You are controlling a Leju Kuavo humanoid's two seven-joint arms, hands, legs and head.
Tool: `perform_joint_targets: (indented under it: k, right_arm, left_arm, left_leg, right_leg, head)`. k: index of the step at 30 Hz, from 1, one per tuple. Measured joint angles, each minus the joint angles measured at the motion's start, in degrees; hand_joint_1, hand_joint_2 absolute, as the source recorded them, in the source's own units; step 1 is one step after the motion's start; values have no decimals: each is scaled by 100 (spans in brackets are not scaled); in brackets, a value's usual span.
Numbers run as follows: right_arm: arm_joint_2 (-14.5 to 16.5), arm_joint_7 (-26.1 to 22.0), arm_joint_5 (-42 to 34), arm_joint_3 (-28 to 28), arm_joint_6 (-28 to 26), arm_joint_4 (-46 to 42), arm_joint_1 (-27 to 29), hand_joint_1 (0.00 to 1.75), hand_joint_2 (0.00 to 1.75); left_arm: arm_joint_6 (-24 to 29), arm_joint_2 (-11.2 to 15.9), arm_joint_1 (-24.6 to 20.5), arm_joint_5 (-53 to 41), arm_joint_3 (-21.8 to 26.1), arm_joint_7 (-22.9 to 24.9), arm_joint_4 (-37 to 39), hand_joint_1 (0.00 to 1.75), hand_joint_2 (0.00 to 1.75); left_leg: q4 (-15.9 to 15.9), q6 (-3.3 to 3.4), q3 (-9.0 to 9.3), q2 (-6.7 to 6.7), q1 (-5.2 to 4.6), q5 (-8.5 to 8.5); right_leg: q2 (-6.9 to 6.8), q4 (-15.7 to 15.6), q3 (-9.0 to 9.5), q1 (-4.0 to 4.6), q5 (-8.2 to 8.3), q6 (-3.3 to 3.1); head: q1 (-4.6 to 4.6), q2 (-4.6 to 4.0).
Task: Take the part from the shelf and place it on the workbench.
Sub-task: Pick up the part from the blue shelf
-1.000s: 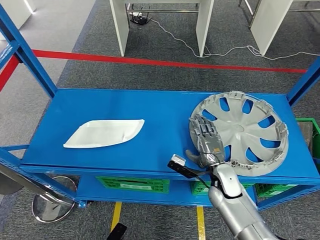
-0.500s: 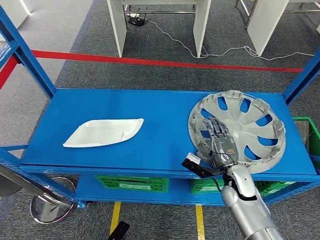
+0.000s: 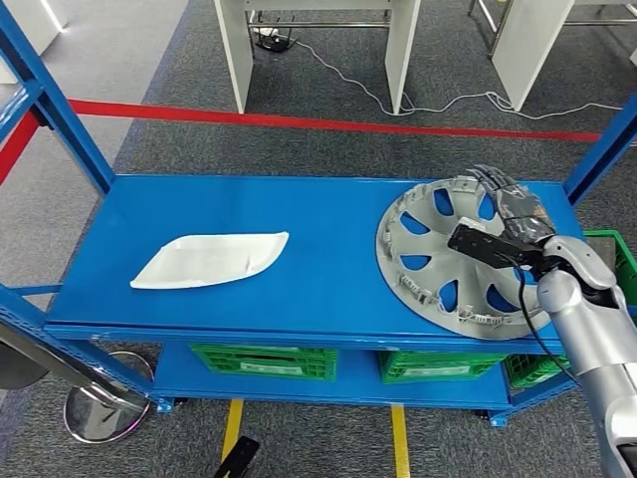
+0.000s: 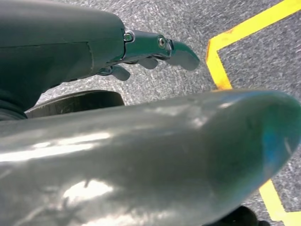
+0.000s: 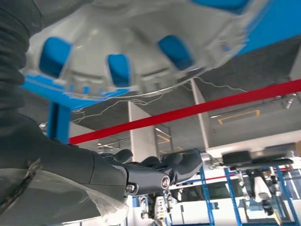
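Observation:
A grey wheel cover (image 3: 432, 249) lies on the right end of the blue shelf board (image 3: 330, 224), hanging a little over the front edge. My right hand (image 3: 513, 206) is above its far right part, fingers stretched out toward the far rim and holding nothing. In the right wrist view the dark fingers (image 5: 161, 170) are extended and stand apart from the wheel cover (image 5: 142, 37). A flat white part (image 3: 210, 262) lies on the left half of the shelf. My left hand (image 4: 151, 47) hangs by the floor, fingers loose and holding nothing.
Blue uprights (image 3: 64, 115) stand at the shelf's corners. Green crates (image 3: 263, 363) sit on the lower level, and another green crate (image 3: 622, 251) is just past the right end. A red floor line (image 3: 301, 122) and white table legs (image 3: 239, 50) lie beyond the shelf.
My right hand has moved from the wheel cover's near left rim across to its far right side. The wheel cover and the white part stay put.

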Motion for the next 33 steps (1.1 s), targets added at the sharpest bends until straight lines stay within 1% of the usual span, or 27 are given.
perform_joint_targets:
  k: [2, 3, 4, 6, 7, 8, 9, 11, 12, 13, 16, 17, 18, 19, 20, 21, 22, 23, 24, 25, 26, 27, 28, 29, 31, 32, 33]
  right_arm:
    - [-70, 10, -14, 33, 65, 48, -74, 0, 175]
    - [-102, 28, -42, 53, 131, 66, -117, 0, 175]
    - [-134, 57, -85, 77, 221, 86, -169, 0, 175]
    - [-222, 109, -191, 127, 417, 155, -287, 0, 175]
    - [-269, 125, -243, 162, 514, 208, -354, 0, 175]
    - [-324, 132, -289, 201, 611, 272, -426, 0, 175]
    - [-380, 145, -326, 244, 705, 339, -504, 0, 175]
    - [-491, 186, -372, 343, 881, 496, -703, 0, 175]
    - [-537, 204, -383, 403, 966, 599, -822, 0, 175]
    - [-577, 211, -394, 472, 1054, 715, -947, 0, 175]
    - [-668, 186, -476, 676, 1250, 1030, -1251, 0, 175]
    - [-687, 156, -536, 733, 1273, 1101, -1330, 0, 131]
    - [-703, 105, -637, 779, 1273, 1159, -1398, 0, 87]
    - [-713, 34, -783, 814, 1252, 1201, -1442, 0, 44]
    - [-718, -59, -954, 837, 1200, 1229, -1446, 0, 0]
    - [-721, -155, -1130, 850, 1117, 1241, -1403, 0, 0]
    - [-720, -240, -1264, 861, 1009, 1240, -1322, 0, 0]
    - [-720, -309, -1348, 873, 895, 1229, -1223, 0, 0]
    - [-721, -361, -1394, 886, 791, 1200, -1123, 0, 0]
    - [-727, -396, -1414, 896, 701, 1146, -1031, 0, 0]
    - [-739, -420, -1431, 902, 635, 1070, -951, 0, 0]
    - [-751, -436, -1450, 906, 585, 983, -885, 0, 0]
    - [-770, -442, -1472, 907, 551, 886, -813, 0, 0]
    - [-798, -462, -1506, 904, 533, 784, -727, 0, 0]
    - [-872, -612, -1667, 870, 525, 510, -463, 0, 0]
    - [-922, -739, -1794, 818, 525, 325, -278, 0, 0]
    - [-964, -873, -1930, 737, 523, 108, -61, 0, 0]
  left_arm:
    - [-2, -3, -6, 1, 1, 2, 0, 0, 0]
    - [-5, -4, -12, 2, 1, 1, 0, 0, 0]
    - [-8, -5, -17, 8, 1, 1, 0, 0, 0]
    - [-14, -6, -19, 25, 1, 1, 0, 0, 0]
    - [-15, -6, -18, 33, 1, 1, 0, 0, 0]
    - [-19, -6, -19, 38, 1, 1, 0, 0, 0]
    - [-27, -6, -22, 40, 1, 2, 0, 0, 0]
    - [-58, -5, -30, 46, 0, 7, 0, 0, 0]
    - [-74, -5, -35, 52, -1, 11, 0, 0, 0]
    - [-84, -5, -44, 62, -3, 16, 0, 0, 0]
    - [-89, -10, -72, 99, -5, 25, 0, 0, 0]
    - [-88, -17, -77, 109, -5, 25, 0, 0, 0]
    - [-87, -27, -83, 118, -5, 22, 0, 0, 0]
    - [-87, -37, -89, 132, -7, 19, 0, 0, 0]
    - [-87, -45, -93, 145, -8, 14, 0, 0, 0]
    - [-87, -51, -95, 159, -10, 10, 0, 0, 0]
    - [-87, -56, -94, 172, -13, 7, 0, 0, 0]
    - [-87, -60, -93, 184, -15, 3, 0, 0, 0]
    - [-87, -63, -91, 197, -15, -2, 0, 0, 0]
    - [-87, -67, -91, 208, -15, -10, 0, 0, 0]
    - [-87, -69, -91, 217, -15, -19, 0, 0, 0]
    - [-83, -67, -91, 222, -14, -27, 0, 0, 0]
    - [-80, -66, -90, 227, -14, -35, 0, 0, 0]
    - [-81, -63, -87, 239, -14, -41, 0, 0, 0]
    - [-99, -61, -78, 280, -14, -61, 0, 0, 0]
    - [-107, -59, -73, 305, -14, -75, 0, 0, 0]
    - [-111, -57, -71, 324, -14, -93, 0, 0, 0]
  left_leg:
    - [76, -53, -35, 0, 5, -63]
    - [233, -84, -99, 1, 11, -170]
    - [506, -116, -215, 3, 19, -328]
    - [1254, -152, -541, 4, 33, -658]
    - [1530, -152, -662, 4, 37, -730]
    - [1620, -138, -702, 4, 36, -699]
    - [1486, -111, -642, 4, 32, -563]
    - [768, -13, -314, 1, 5, -172]
    - [419, 33, -155, 1, -11, -42]
    - [176, 69, -48, 2, -26, 11]
    - [-15, 102, 3, 4, -27, -8]
    - [-56, 113, 10, 5, -15, 14]
    - [-98, 127, 20, 5, -1, 38]
    - [-132, 139, 29, 7, 11, 60]
    - [-138, 147, 29, 7, 10, 68]
    - [-136, 152, 26, 7, 10, 70]
    - [-133, 152, 26, 5, 13, 69]
    - [-128, 152, 26, 3, 17, 68]
    - [-119, 148, 26, 1, 24, 65]
    - [-103, 134, 26, -1, 34, 55]
    - [-79, 110, 24, -1, 37, 39]
    - [-43, 78, 13, -2, 30, 18]
    - [-15, 46, -1, -3, 17, 3]
    - [8, 20, -15, -3, 3, -4]
    - [28, -15, -30, -5, -2, -4]
    - [61, -36, -37, -4, 6, -37]
    - [156, -61, -70, -3, 13, -119]
  right_leg:
    - [-4, 5, -7, -12, 22, -67]
    - [-6, -1, -5, -22, 33, -99]
    - [-10, -5, -3, -29, 39, -123]
    - [-15, -4, -5, -22, 39, -148]
    - [-16, -4, -5, -16, 38, -150]
    - [-16, -3, -5, -9, 38, -152]
    - [-13, -3, -3, -2, 38, -152]
    - [-9, -3, -1, 9, 38, -150]
    - [-5, -1, -8, 17, 40, -143]
    - [-2, 0, -24, 22, 47, -128]
    - [-11, -11, -75, 21, 68, -49]
    - [-16, 14, -103, 15, 36, -24]
    - [-17, 124, -165, 12, -50, 0]
    - [-15, 348, -278, 8, -184, 20]
    - [-14, 674, -433, 5, -344, 39]
    - [-13, 1053, -610, 2, -497, 59]
    - [-13, 1356, -759, -4, -580, 79]
    - [-14, 1496, -839, -14, -571, 98]
    - [-17, 1423, -819, -27, -462, 116]
    - [-22, 1133, -688, -44, -271, 134]
    - [-31, 745, -507, -63, -94, 159]
    - [-34, 391, -318, -70, 23, 168]
    - [-33, 151, -185, -74, 80, 151]
    - [-29, 51, -124, -69, 73, 121]
    - [-20, 55, -117, -60, 64, 27]
    - [-23, 56, -116, -61, 67, -6]
    - [-33, 55, -110, -63, 67, -42]
  head:
    - [-4, 0]
    - [-19, 0]
    - [-31, 0]
    - [-49, 0]
    - [-47, 0]
    - [-48, 0]
    - [-48, 0]
    - [-46, 0]
    - [-43, 0]
    - [-44, 0]
    - [-43, 0]
    - [-37, 0]
    - [-33, 0]
    - [-27, 0]
    - [-25, 0]
    - [-24, 0]
    - [-24, 0]
    - [-26, 0]
    - [-24, 0]
    - [-25, 0]
    - [-24, 0]
    - [-16, 0]
    - [-15, 0]
    - [-10, 0]
    - [-12, 0]
    - [-12, 0]
    - [-20, 0]
